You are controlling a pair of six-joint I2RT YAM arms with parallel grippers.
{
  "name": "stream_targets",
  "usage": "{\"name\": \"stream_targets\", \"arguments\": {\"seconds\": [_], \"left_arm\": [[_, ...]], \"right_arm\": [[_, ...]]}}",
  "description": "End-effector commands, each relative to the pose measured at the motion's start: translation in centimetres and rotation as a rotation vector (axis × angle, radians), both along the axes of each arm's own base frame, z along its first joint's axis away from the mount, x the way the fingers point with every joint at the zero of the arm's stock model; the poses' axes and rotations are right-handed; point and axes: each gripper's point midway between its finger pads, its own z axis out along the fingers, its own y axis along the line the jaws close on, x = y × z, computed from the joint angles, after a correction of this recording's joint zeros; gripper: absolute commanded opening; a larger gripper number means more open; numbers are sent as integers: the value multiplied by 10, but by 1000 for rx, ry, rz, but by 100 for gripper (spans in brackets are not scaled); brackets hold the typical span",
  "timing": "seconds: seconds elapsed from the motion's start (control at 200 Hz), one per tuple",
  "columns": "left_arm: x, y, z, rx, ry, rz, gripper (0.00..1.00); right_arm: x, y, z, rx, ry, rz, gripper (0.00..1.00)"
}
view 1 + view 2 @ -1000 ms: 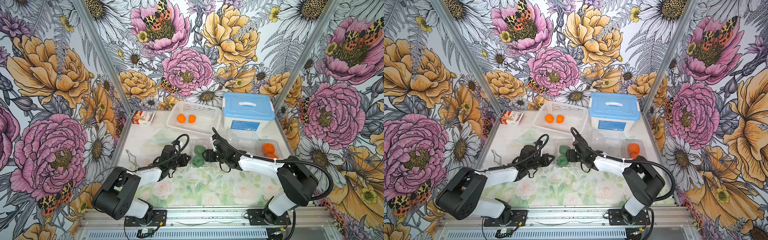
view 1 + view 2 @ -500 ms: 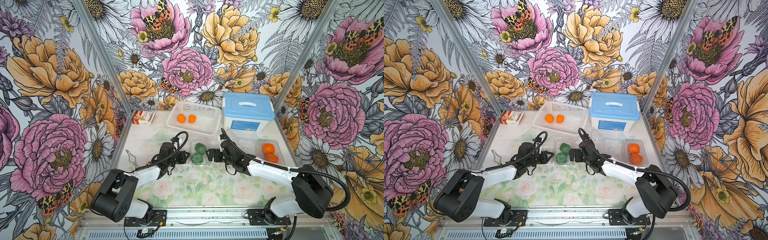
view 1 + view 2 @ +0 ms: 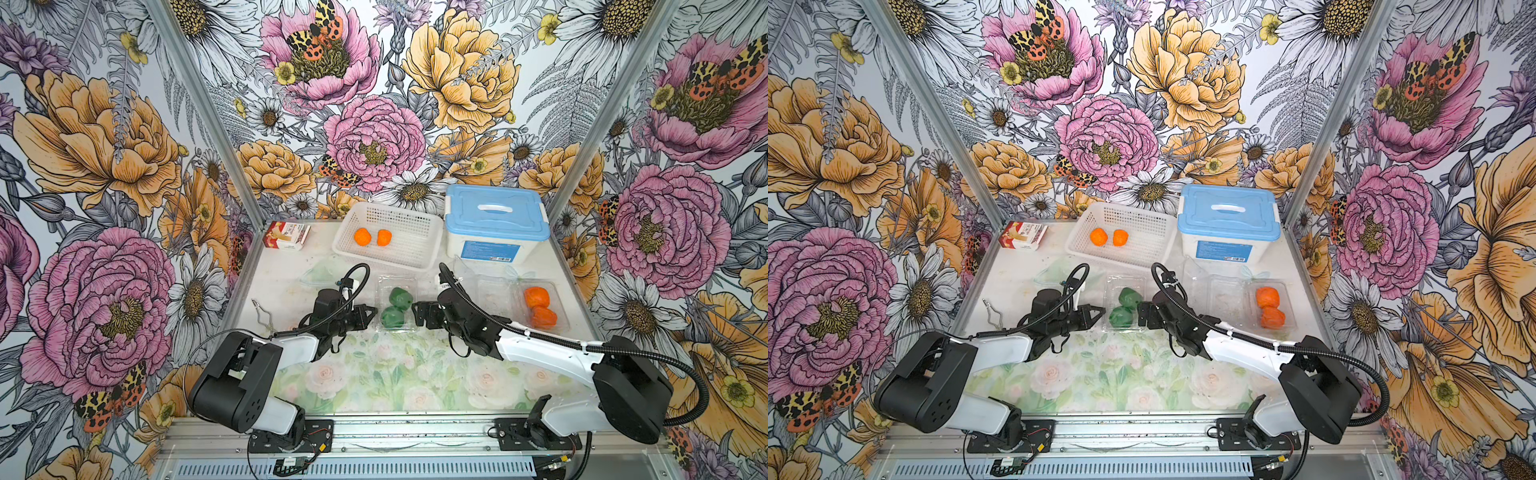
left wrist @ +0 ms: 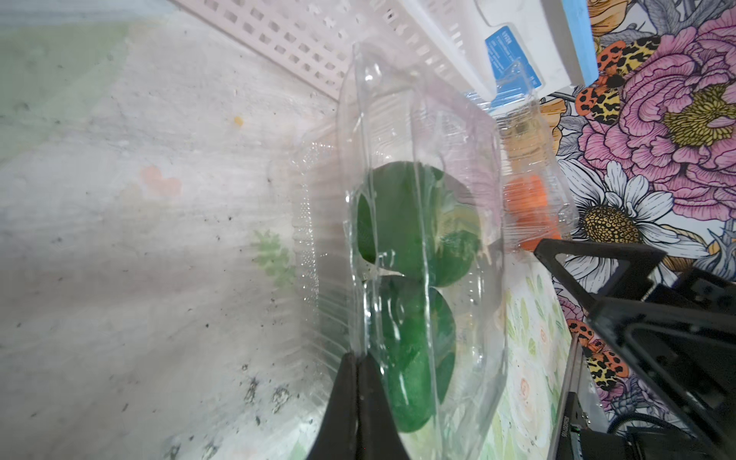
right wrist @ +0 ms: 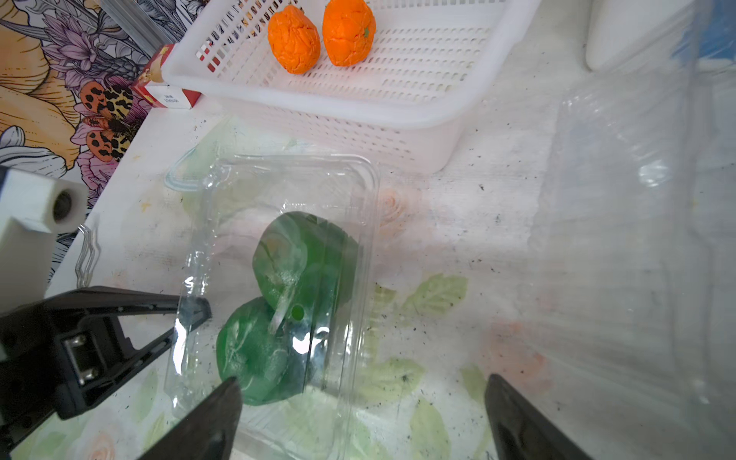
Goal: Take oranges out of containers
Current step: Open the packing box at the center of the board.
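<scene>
The middle clamshell [image 3: 397, 283] sat on the desk [image 3: 374, 374] between the two arms, its long axis running near to far. The two green fruits lay in a line along that axis and touched each other: the near green fruit [image 3: 392, 318] and the far green fruit [image 3: 401, 297].

The left end effector [image 3: 371, 316] met the box from the left, at the near part of its left long edge. In the left wrist view its jaws were pressed together on a thin edge of the clear plastic. Whether that edge was lid or tray flange could not be told.

The right end effector [image 3: 417, 314] stood just beside the box's right long edge, jaws spread wide and empty, pointing left. In the right wrist view the near green fruit [image 5: 255, 358] lay just ahead of it, closer to one finger than centred between the two.

So the right arm was the free one, and that fruit lay directly to its left across the short width of the box. Plastic glare over the fruit left it unclear how far the lid was open.

Two oranges [image 3: 537, 297] sat in the right clamshell [image 3: 559, 303], well to the right. Two more lay in the white basket [image 3: 432, 245] on the far side.
</scene>
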Motion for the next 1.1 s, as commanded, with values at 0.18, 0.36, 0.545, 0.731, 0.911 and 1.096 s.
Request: {"name": "stream_targets", "arguments": {"seconds": [0.18, 0.36, 0.545, 0.731, 0.911, 1.096], "left_arm": [[3, -4, 13, -48, -58, -23, 0], [2, -6, 14, -54, -59, -30, 0], [2, -5, 16, -56, -69, -25, 0], [1, 3, 28, -47, -122, 9, 0], [-3, 11, 44, -30, -202, 43, 0], [-9, 9, 58, -13, -275, 35, 0]], "right_arm": [[9, 46, 22, 34, -17, 104, 81], [9, 67, 19, 37, 2, 151, 75], [3, 90, 16, 29, 11, 217, 72], [2, 98, 18, -38, -25, 236, 70], [1, 101, 18, -55, -33, 243, 68], [-1, 106, 16, -54, -28, 255, 68]]}}
